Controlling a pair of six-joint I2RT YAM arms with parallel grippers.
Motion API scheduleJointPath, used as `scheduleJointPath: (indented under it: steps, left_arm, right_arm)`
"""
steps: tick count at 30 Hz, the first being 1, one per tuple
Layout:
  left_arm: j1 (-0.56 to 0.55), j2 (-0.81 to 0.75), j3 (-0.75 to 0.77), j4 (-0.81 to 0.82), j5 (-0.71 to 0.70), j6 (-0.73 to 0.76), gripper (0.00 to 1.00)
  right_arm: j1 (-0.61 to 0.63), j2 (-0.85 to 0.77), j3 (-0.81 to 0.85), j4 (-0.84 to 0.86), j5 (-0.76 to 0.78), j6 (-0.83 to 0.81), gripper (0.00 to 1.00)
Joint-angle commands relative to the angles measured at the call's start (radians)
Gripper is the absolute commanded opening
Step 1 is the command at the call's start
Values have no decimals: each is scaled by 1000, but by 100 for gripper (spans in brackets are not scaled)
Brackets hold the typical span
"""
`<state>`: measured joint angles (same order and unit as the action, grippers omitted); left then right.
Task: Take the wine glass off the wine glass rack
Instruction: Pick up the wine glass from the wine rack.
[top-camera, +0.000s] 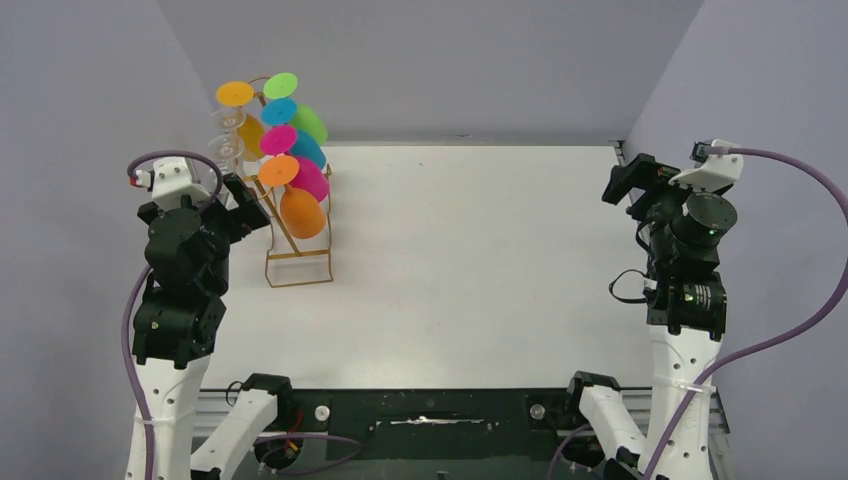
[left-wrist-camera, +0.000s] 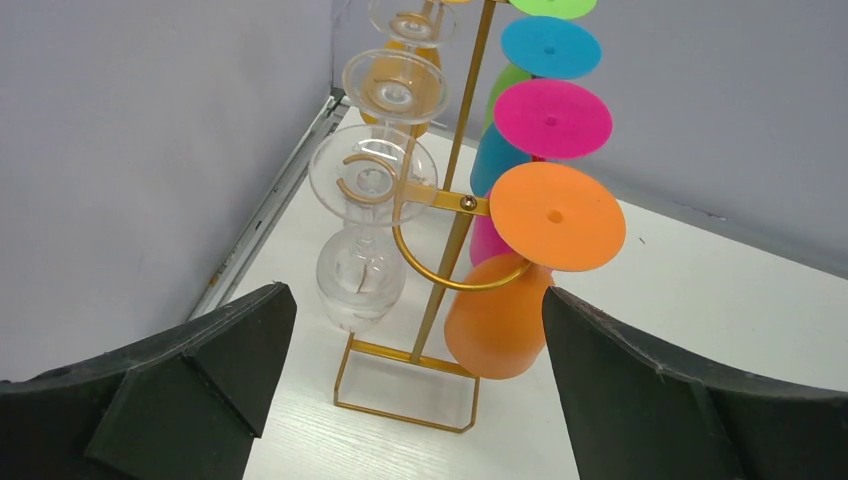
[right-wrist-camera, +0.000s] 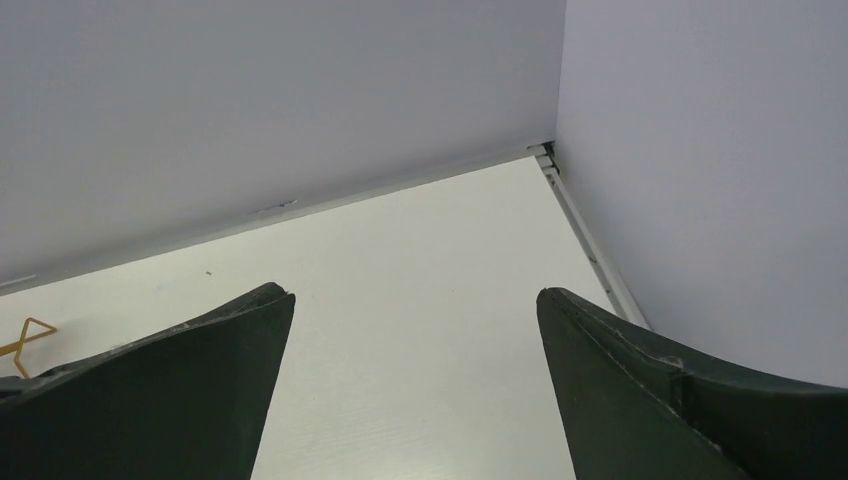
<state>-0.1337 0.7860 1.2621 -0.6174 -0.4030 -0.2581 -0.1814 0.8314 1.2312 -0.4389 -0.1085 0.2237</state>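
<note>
The gold wire wine glass rack (top-camera: 298, 262) stands at the table's far left. Several wine glasses hang upside down on it. On its right side hang orange (top-camera: 302, 213), pink (top-camera: 313, 181), blue and green ones; on its left, a yellow one and clear ones (top-camera: 227, 150). My left gripper (top-camera: 250, 205) is open, just short of the rack. In the left wrist view the rack's pole (left-wrist-camera: 452, 240), a clear glass (left-wrist-camera: 360, 275) and the orange glass (left-wrist-camera: 497, 330) lie ahead of the open left gripper (left-wrist-camera: 415, 292), untouched. My right gripper (top-camera: 622, 183) is open and empty.
Grey walls close the table's back and both sides. A metal rail (left-wrist-camera: 265, 205) runs along the left wall beside the rack. The right wrist view shows the open right gripper (right-wrist-camera: 415, 295) over bare white table (right-wrist-camera: 420, 260), with the back right corner beyond.
</note>
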Motion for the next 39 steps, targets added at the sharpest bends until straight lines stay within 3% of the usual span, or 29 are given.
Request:
scheduleJointPath:
  steps: [1, 6, 10, 16, 19, 24, 30, 33, 36, 39]
  left_arm:
    - [-24, -25, -30, 14, 14, -40, 98]
    - [-57, -29, -54, -47, 19, -105, 98]
    - [-82, -21, -44, -94, 28, -152, 98]
    - [-112, 18, -10, -201, 37, -229, 98]
    - [-122, 47, 2, -250, 50, -265, 98]
    - [-133, 99, 33, -336, 67, -314, 98]
    - [-137, 65, 14, -368, 90, -359, 98]
    - [-140, 35, 10, -359, 110, -388, 98]
    - [-140, 1, -6, -329, 109, -403, 98]
    - [-141, -26, -25, -289, 93, -410, 98]
  right_arm:
    - [12, -9, -36, -16, 43, 86, 98]
    - [25, -52, -125, -75, 88, 211, 98]
    - [37, -142, -257, -103, 105, 404, 98]
    - [51, -361, -599, 135, -22, 684, 98]
    - [57, -355, -684, 223, -106, 775, 98]
    - [125, -77, -495, 173, -256, 677, 98]
    - [388, 304, -123, 51, -69, 607, 98]
    - [473, 377, -83, 158, -96, 642, 98]
    - [521, 407, -132, 454, -227, 686, 98]
    - [576, 460, -93, 509, -261, 708, 98]
